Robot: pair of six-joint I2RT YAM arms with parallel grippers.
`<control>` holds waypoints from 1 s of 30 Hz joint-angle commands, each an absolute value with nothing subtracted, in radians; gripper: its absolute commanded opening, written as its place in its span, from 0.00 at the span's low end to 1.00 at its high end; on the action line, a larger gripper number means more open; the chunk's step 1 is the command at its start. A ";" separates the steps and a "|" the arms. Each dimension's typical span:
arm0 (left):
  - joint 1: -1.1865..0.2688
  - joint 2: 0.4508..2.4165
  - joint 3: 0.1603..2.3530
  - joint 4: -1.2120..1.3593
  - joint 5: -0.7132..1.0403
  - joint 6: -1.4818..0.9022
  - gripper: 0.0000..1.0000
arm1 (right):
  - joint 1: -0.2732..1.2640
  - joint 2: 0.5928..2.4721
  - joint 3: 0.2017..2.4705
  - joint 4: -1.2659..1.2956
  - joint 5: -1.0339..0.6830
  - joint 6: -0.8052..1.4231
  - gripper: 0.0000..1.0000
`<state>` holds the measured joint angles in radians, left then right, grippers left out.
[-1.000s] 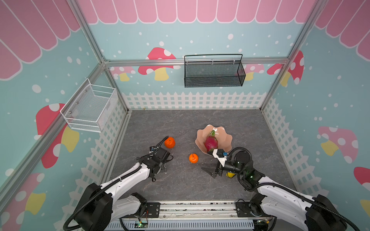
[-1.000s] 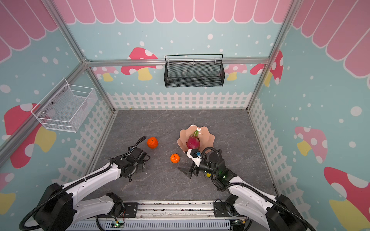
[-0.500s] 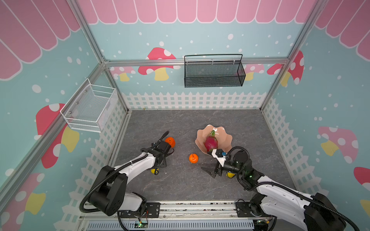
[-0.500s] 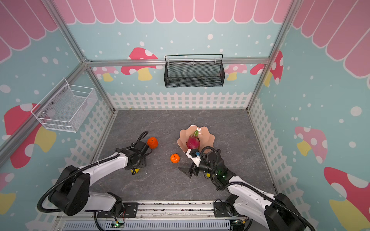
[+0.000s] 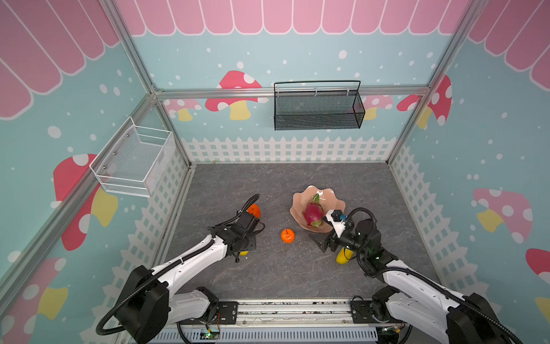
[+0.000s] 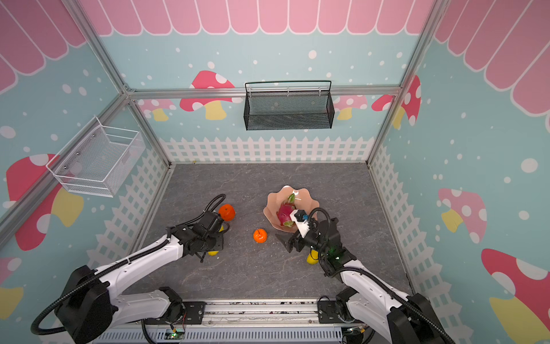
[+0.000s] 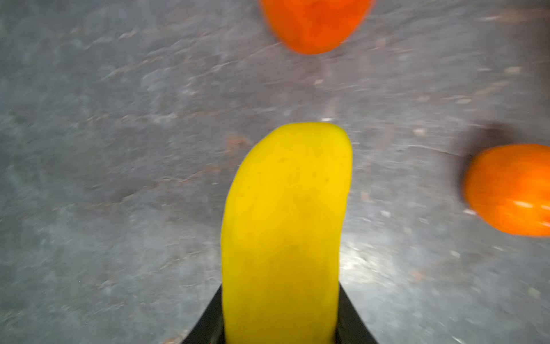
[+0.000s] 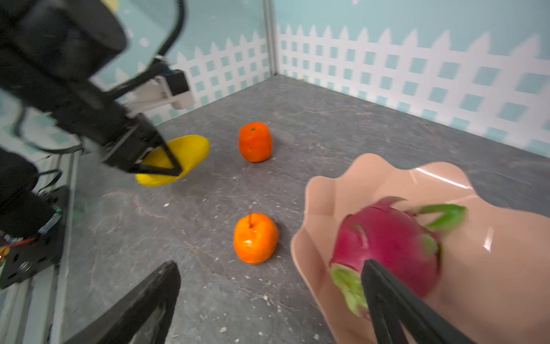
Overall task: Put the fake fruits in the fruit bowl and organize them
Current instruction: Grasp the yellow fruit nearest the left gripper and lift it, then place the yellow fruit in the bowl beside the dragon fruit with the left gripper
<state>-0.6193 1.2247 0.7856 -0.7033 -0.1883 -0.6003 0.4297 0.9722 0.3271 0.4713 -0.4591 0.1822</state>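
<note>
Yellow plastic fills the left jaws: they are closed on one mango, which sticks out forward between them and is tilted, one end higher. Whether its low end touches the bench I cannot tell. This is near the left edge of the bench, toward the front. Just beyond it, farther from the front edge, lies the larger orange. The smaller orange, with a stem, stands near the middle of the bench.

The right jaws are wide apart and hold nothing. One jaw is over the front rim of the bowl, beside the dragon fruit that lies inside; the other is over bare bench. The bowl stands right of the middle. A second mango lies on the bench under the right arm, mostly hidden.
</note>
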 commanded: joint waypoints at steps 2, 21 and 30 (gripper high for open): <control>-0.698 1.279 0.952 -0.586 -0.083 -0.584 0.38 | 0.382 0.925 0.296 0.485 -0.437 0.258 0.98; -0.730 2.117 1.857 -0.786 -0.091 -0.324 0.38 | 0.255 0.866 0.249 0.474 -0.363 0.324 0.98; -0.733 2.206 1.923 -0.796 -0.117 -0.305 0.42 | 0.217 0.904 0.261 0.435 -0.322 0.356 0.98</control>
